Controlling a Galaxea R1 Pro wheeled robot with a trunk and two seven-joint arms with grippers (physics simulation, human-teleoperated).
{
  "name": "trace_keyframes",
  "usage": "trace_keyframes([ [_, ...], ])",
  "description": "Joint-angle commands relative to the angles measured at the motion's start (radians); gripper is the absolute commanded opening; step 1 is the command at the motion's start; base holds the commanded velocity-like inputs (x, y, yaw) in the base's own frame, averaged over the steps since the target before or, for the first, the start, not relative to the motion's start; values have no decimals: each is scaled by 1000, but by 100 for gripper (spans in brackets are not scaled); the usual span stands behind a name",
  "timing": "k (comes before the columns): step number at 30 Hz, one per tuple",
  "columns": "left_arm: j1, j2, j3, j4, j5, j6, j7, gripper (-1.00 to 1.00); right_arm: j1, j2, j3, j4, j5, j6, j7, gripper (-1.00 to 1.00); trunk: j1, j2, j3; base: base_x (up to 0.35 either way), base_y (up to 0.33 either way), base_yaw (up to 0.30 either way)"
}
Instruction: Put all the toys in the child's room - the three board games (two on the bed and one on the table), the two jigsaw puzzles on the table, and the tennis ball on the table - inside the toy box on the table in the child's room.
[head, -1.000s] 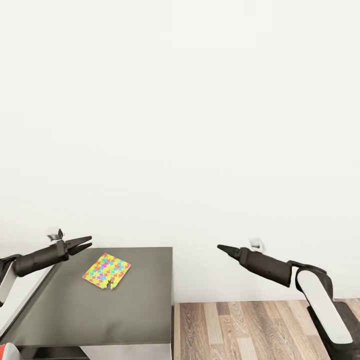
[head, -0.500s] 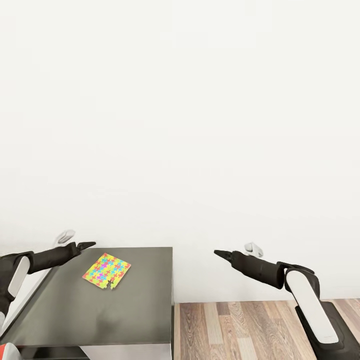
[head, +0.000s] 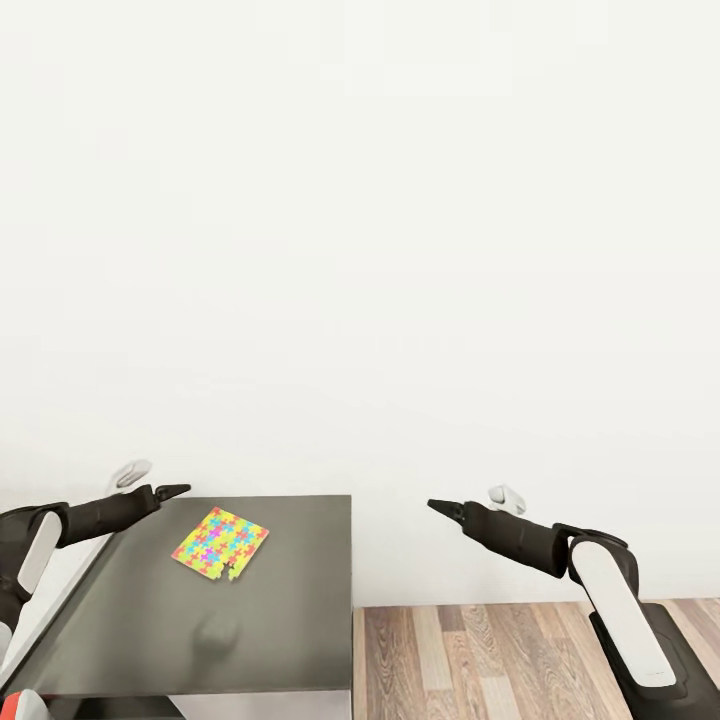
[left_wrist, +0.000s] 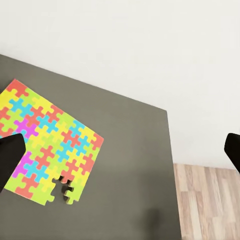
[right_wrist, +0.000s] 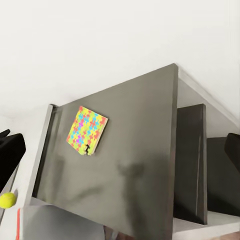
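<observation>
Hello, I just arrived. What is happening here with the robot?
The robot faces a dark table by a white wall. A colourful jigsaw puzzle lies flat on it, one corner piece slightly loose. The left gripper hovers beside the puzzle, holding nothing. The right gripper hangs over the wooden floor, off the table, also holding nothing. A tennis ball sits near the table's edge.

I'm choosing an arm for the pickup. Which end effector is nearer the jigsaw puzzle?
The left end effector: it sits at the table's far left corner beside the jigsaw puzzle, while the right end effector hangs beyond the table's right edge.
</observation>
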Motion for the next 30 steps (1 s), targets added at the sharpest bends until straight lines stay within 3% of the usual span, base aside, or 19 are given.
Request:
trace_keyframes([
  [1,-1,0,1,0,0,5,-3,100,-1,-1,1,-1,-4,2,-4,100,1,-2,-2,2,5,0],
  [19,-1,-3,-12,0,-3,5,23,100,-1,0,2,-1,-3,1,-5,100,1,-2,-2,59,69,0],
  [23,-1,-15,-61,-1,-4,-1,94,100,-1,0,3,-1,-3,1,-5,100,1,-2,-4,72,9,0],
  [27,-1,-65,-132,-1,-5,-24,276,100,-1,0,3,0,-2,0,-6,100,1,-2,-7,20,2,0],
  [30,-1,-99,-156,-2,-4,-27,407,100,-1,0,3,0,-1,0,-5,100,1,-2,-12,6,1,0],
])
